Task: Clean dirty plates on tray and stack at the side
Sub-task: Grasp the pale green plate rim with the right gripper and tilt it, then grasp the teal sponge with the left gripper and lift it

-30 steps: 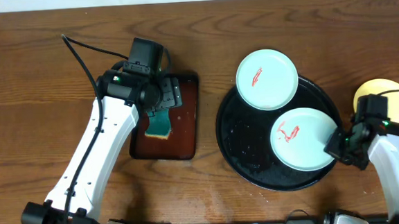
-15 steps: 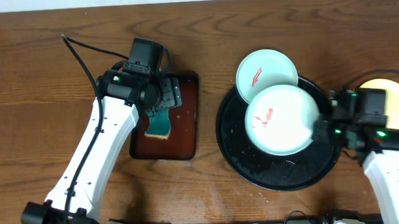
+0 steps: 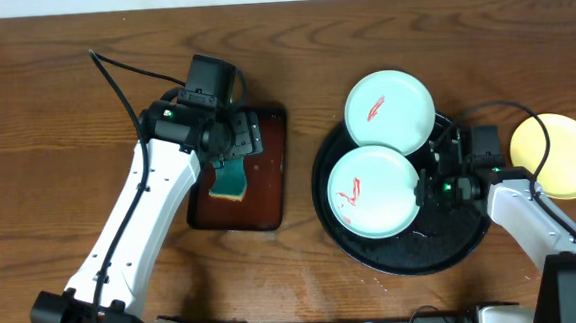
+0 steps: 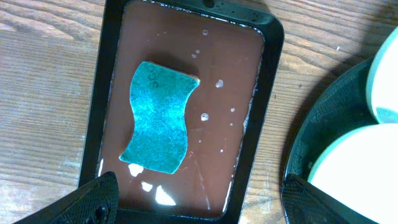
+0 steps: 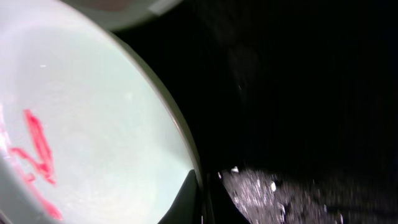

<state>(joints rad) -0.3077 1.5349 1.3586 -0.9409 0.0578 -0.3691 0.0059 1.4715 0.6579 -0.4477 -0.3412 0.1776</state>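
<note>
A pale mint plate (image 3: 373,190) with a red smear is over the left half of the black tray (image 3: 444,247). My right gripper (image 3: 425,186) is shut on its right rim. The right wrist view shows the fingers (image 5: 186,202) pinching that rim, with the plate (image 5: 93,118) to the left and the wet black tray (image 5: 311,93) to the right. A second smeared plate (image 3: 389,109) lies on the tray's far rim. A yellow plate (image 3: 556,155) sits on the table to the right. My left gripper (image 4: 202,202) hangs open above a teal sponge (image 4: 158,118).
The sponge (image 3: 231,180) lies in a small red-brown tray (image 3: 269,183) holding liquid, left of the black tray. In the left wrist view the black tray's rim (image 4: 314,124) and both plates' edges show at the right. Bare wood surrounds both trays.
My right gripper has carried the smeared plate from the tray's right side to its left half, turning it on the way. The left arm has not moved.
</note>
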